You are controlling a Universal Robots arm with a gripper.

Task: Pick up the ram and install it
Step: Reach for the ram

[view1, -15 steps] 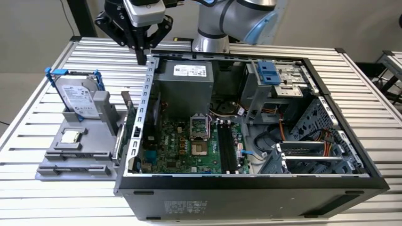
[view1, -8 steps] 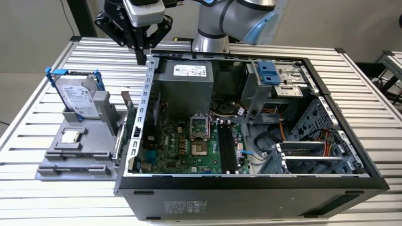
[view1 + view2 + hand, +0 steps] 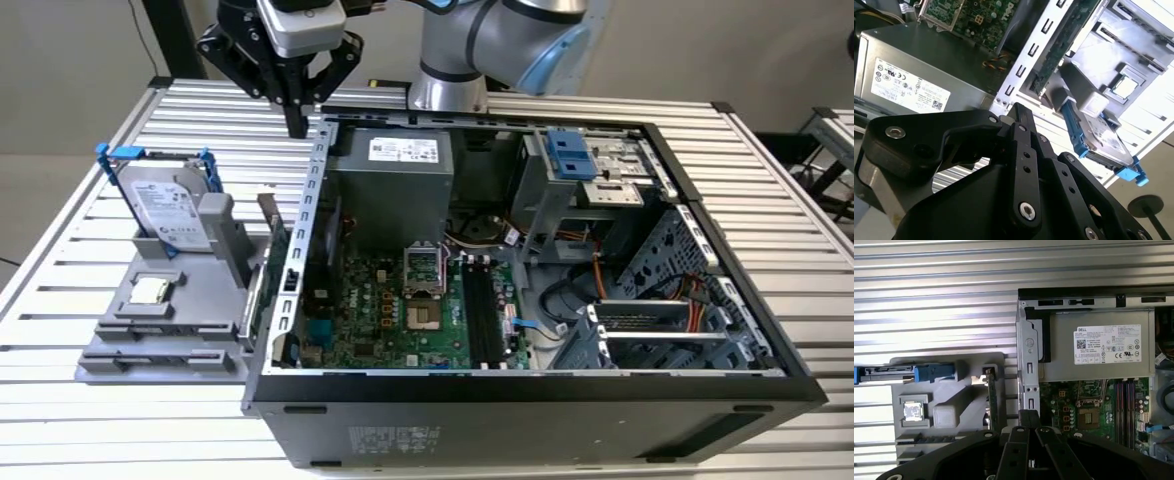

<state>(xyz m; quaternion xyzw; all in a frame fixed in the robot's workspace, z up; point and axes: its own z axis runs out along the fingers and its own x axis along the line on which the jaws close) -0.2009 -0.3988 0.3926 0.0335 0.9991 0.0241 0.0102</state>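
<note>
Gripper (image 3: 296,128) is hanging clenched shut, holding nothing. Ram (image 3: 991,401) is standing on edge in the gray holder (image 3: 147,350), at the gripper's 6 o'clock in the exterior view, long axis running 12-to-6.

ram (image 3: 991,400) 1 | hard drive (image 3: 167,205) 1 | processor chip (image 3: 913,412) 1

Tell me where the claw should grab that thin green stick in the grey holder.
Probably near the middle of its upper edge, from straight above: the ram stands on edge in the grey holder, upper part free, the computer case wall close alongside.
</note>
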